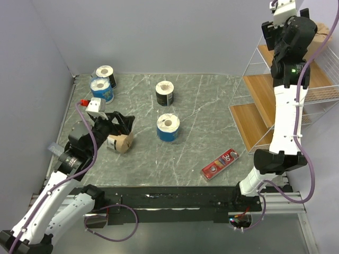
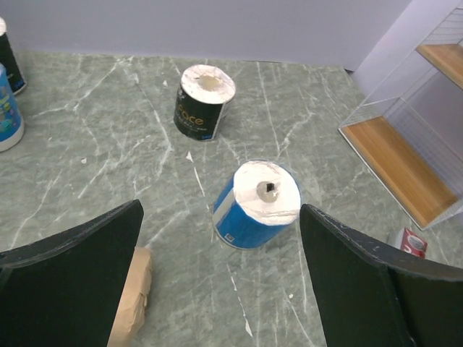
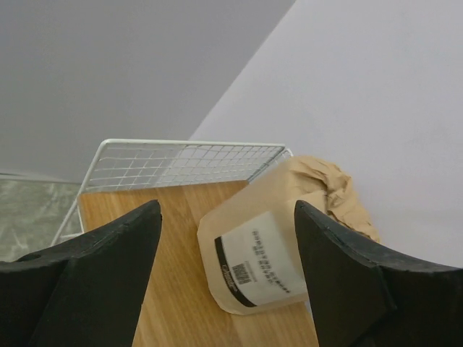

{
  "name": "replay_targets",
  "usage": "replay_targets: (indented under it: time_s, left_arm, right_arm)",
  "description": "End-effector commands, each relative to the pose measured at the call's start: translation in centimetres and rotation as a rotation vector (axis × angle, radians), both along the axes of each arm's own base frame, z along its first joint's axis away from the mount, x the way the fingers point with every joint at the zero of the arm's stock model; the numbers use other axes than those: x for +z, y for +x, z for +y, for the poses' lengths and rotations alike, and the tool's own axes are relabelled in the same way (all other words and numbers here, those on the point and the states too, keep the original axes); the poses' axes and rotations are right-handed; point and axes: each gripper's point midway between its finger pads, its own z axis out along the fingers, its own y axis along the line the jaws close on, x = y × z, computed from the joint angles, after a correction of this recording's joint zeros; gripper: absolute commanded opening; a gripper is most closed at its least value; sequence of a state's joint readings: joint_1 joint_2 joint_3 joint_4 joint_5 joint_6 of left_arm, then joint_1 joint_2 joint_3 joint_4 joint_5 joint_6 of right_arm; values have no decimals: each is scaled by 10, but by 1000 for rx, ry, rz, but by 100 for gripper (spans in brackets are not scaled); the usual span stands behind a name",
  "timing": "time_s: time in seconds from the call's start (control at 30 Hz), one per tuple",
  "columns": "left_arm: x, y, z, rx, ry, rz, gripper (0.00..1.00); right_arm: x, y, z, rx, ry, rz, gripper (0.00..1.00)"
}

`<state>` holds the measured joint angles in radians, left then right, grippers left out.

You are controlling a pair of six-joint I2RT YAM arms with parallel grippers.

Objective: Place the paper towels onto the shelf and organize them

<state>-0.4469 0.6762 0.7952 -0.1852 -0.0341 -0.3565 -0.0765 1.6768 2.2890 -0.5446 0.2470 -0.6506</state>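
Observation:
On the shelf's (image 1: pixel 265 90) top wooden tier (image 3: pixel 166 289) a brown kraft paper towel roll (image 3: pixel 268 246) stands upright between the fingers of my right gripper (image 3: pixel 226 204), which is open, its left finger well off the roll. That roll (image 1: pixel 321 29) shows beside the right gripper (image 1: pixel 310 24) from above. My left gripper (image 2: pixel 221 213) hangs open over the table, empty. A second brown roll (image 2: pixel 132 296) lies by its left finger. A blue roll (image 2: pixel 257 206) stands just ahead, a black roll (image 2: pixel 204 101) farther back. Another blue roll (image 1: pixel 101 89) and black roll (image 1: pixel 106 75) stand far left.
A flat red box (image 1: pixel 220 164) lies on the marble table near the shelf's lowest tier (image 1: pixel 254 124). Grey walls close the back and left sides. The shelf's white wire frame (image 2: pixel 376 108) rises at the table's right edge.

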Motion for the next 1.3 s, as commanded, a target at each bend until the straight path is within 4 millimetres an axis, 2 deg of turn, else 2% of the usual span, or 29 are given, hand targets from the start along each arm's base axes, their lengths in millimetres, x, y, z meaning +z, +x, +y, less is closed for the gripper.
replay_targets:
  time_s: [0.0, 0.03, 0.07, 0.13, 0.17, 0.2, 0.23, 0.3, 0.33, 0.37, 0.4, 0.43, 0.47, 0.5, 0.53, 0.57, 0.6, 0.63, 0.67, 0.7, 0.73, 0.77, 0.8, 0.83, 0.87, 0.9, 1.03, 1.1, 1.27]
  left_arm:
    - [14, 6, 8, 60, -18, -35, 96]
    - [9, 9, 10, 77, -9, -17, 96]
    - [7, 12, 14, 108, -12, -3, 97]
    - [-1, 17, 18, 144, 0, 37, 96]
    - [-4, 19, 19, 160, -4, 54, 96]
    - [-6, 22, 23, 192, -3, 62, 97]
    - [-11, 25, 25, 212, 6, 83, 96]
    - [-12, 31, 36, 283, 16, 100, 96]
    - [-26, 35, 41, 326, 50, 152, 96]
    - [-31, 38, 45, 357, 56, 180, 97]
    - [-34, 40, 49, 389, 66, 200, 96]
    - [-39, 46, 55, 435, 84, 226, 97]
    - [-46, 45, 57, 454, 91, 262, 97]
    - [-47, 47, 60, 474, 90, 274, 96]
    - [-53, 49, 62, 492, 95, 295, 96]
    - [-56, 49, 62, 501, 80, 309, 96]
    - [-58, 50, 68, 519, 69, 319, 97]
    - [-60, 51, 66, 505, 50, 333, 97]
    - [-63, 51, 66, 504, 23, 355, 97]
    - [-67, 54, 78, 527, 1, 373, 97]
    - [-71, 56, 79, 518, -18, 396, 97]
    - [-77, 57, 78, 492, -51, 427, 96]
    - [-84, 59, 92, 522, -75, 452, 97]
    - [-93, 61, 97, 526, -87, 484, 96]
    - [-99, 62, 98, 509, -107, 512, 97]
    - [-105, 64, 112, 547, -120, 530, 97]
    - [-126, 76, 129, 608, -89, 600, 97]
    - [-129, 81, 128, 596, -104, 621, 97]
    - [-155, 93, 112, 532, -148, 702, 97]
  right_arm:
    - [45, -44, 21, 61, 67, -131, 82]
    - [38, -44, 26, 74, 91, -116, 82]
    - [40, -53, 35, 100, 102, -121, 82]
    - [23, -56, 44, 117, 129, -69, 83]
    - [18, -58, 58, 152, 137, -53, 83]
    - [20, -70, 74, 197, 148, -57, 83]
    - [3, -71, 82, 216, 189, -16, 83]
    - [-3, -95, 116, 357, 272, 1, 83]
    - [-23, -101, 128, 402, 303, 68, 83]
    - [-27, -109, 137, 440, 340, 76, 84]
    - [-22, -131, 152, 526, 413, 54, 84]
    - [-41, -134, 162, 562, 453, 97, 84]
    - [-32, -156, 170, 630, 476, 53, 84]
    - [-35, -168, 186, 719, 521, 59, 84]
    - [-63, -168, 195, 748, 556, 116, 85]
    - [-51, -187, 198, 799, 563, 47, 85]
    - [-59, -192, 203, 815, 620, 54, 85]
    - [-84, -191, 209, 826, 655, 107, 85]
    - [-87, -202, 211, 842, 687, 98, 84]
    - [-95, -206, 215, 851, 735, 120, 84]
    - [-118, -205, 219, 848, 765, 175, 84]
    - [-124, -211, 221, 857, 784, 187, 82]
    - [-132, -213, 225, 861, 821, 210, 82]
    - [-150, -213, 228, 860, 841, 253, 82]
    - [-155, -218, 234, 891, 855, 271, 81]
    - [-159, -220, 236, 896, 885, 281, 81]
    - [-188, -226, 251, 943, 932, 357, 80]
    - [-192, -231, 256, 960, 947, 365, 80]
    - [-205, -236, 266, 996, 977, 400, 80]
